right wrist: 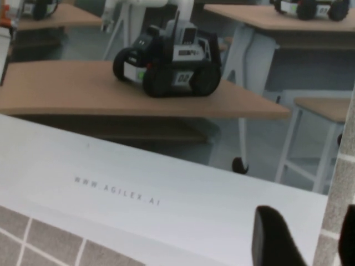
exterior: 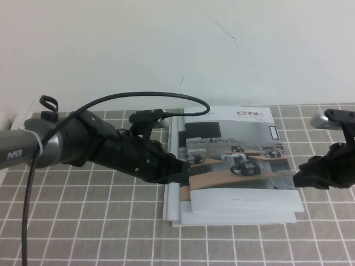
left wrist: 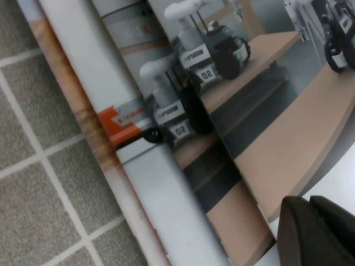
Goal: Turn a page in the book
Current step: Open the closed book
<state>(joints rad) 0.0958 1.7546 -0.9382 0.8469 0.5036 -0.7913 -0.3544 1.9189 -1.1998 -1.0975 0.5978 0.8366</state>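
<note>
In the high view the book (exterior: 241, 160) lies closed at the centre right of the frame, on the table (exterior: 83, 221), which is covered with a grey cloth ruled in white squares. It sits on top of a small stack of other white booklets (exterior: 173, 205), whose edges stick out at its left and lower sides. The page (exterior: 233, 138), the cover leaf with the photo of small robots on wooden desks and a red title at its upper right, lies flat on top.

The left pincer (exterior: 186, 169) reaches in from the left of the frame and sits at the left edge of the book, about mid-height, low over the cover. Its fingers are together; its own wrist view shows only one dark tip (left wrist: 316, 233) over the photo at the lower right.

The right pincer (exterior: 299, 178) sits at the right edge of the book, near its lower right corner. In its wrist view two dark fingertips (right wrist: 274, 238) stand apart, one over the white cover margin, one over the cloth, holding nothing.
</note>
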